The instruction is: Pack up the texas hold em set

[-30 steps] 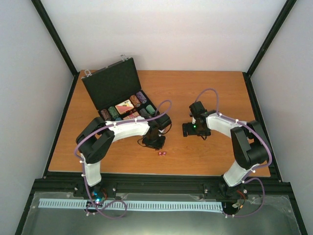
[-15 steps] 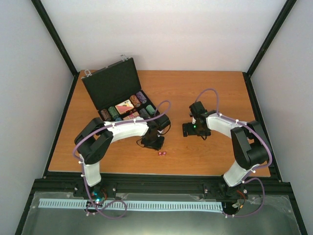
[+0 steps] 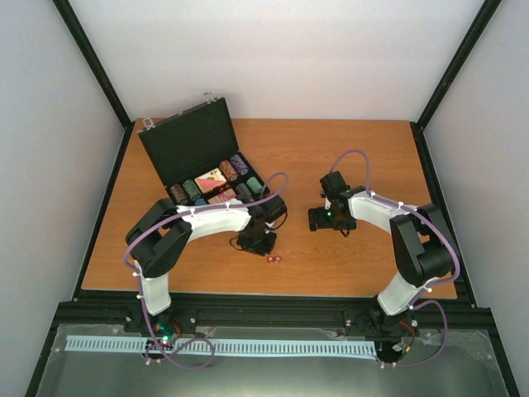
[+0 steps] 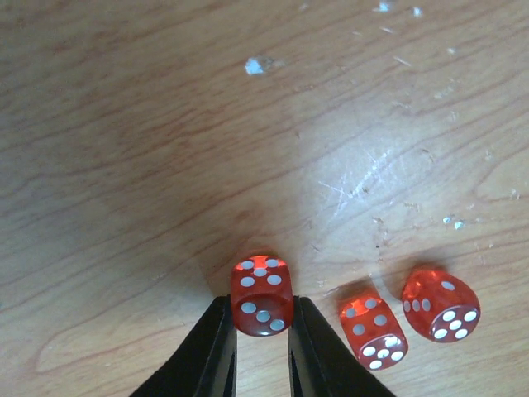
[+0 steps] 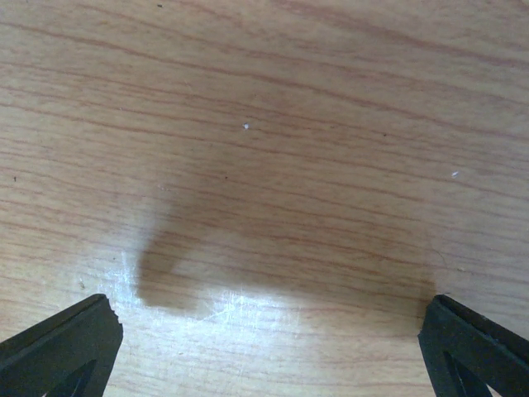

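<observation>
The black briefcase [image 3: 186, 142] stands open at the back left of the table, with chip stacks [image 3: 235, 169] and red card boxes [image 3: 212, 179] in its tray. In the left wrist view my left gripper [image 4: 262, 318] is shut on a red die [image 4: 262, 294], its black fingers [image 4: 213, 351] pressing both sides just above the wood. Two more red dice [image 4: 374, 332] lie to its right; they show in the top view [image 3: 274, 260]. My right gripper [image 5: 264, 331] is open wide over bare wood, holding nothing, right of centre [image 3: 320, 218].
The wooden table [image 3: 364, 149] is framed by a black rail, with white walls around. The left arm [image 3: 215, 219] curves in front of the briefcase. Purple cables loop over both arms.
The left arm's wrist has shifted slightly left, beside the two dice on the table. The right arm has not moved.
</observation>
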Motion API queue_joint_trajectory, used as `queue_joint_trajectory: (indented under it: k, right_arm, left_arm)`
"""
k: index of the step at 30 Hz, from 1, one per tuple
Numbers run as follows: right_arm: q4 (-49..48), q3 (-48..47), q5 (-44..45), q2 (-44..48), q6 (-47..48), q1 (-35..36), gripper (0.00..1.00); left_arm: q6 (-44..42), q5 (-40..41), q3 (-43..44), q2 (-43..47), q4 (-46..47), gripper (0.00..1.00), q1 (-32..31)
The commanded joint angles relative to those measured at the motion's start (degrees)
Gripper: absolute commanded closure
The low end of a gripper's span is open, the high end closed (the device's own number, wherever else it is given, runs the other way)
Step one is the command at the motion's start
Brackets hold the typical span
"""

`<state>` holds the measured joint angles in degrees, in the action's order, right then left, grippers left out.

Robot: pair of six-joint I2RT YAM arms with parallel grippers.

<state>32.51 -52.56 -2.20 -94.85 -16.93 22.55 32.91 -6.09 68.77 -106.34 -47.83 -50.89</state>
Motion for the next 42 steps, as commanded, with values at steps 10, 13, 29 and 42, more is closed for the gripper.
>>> queue_joint_trajectory:
  k: [10,13,29,42]
  right_arm:
    - [-0.2,0.7,-0.8,-0.3,-0.1,0.0,0.00]
    - [-0.3,0.7,-1.0,-0.6,-0.3,0.0,0.00]
    - [-0.4,0.6,-1.9,-1.0,-0.1,0.1,0.00]
    - [0.1,0.8,-1.3,-1.6,-0.1,0.1,0.00]
  left_arm:
    - [-2.0,10.6,7.7,1.4,-7.2,0.85,-0.5]
    - [-2.1,12.2,9.2,3.7,-8.6,0.83,1.6]
    - [-7.1,12.7,12.2,0.3,-2.1,0.84,28.3]
    - [-5.6,13.8,16.0,-7.6,4.3,0.85,32.5]
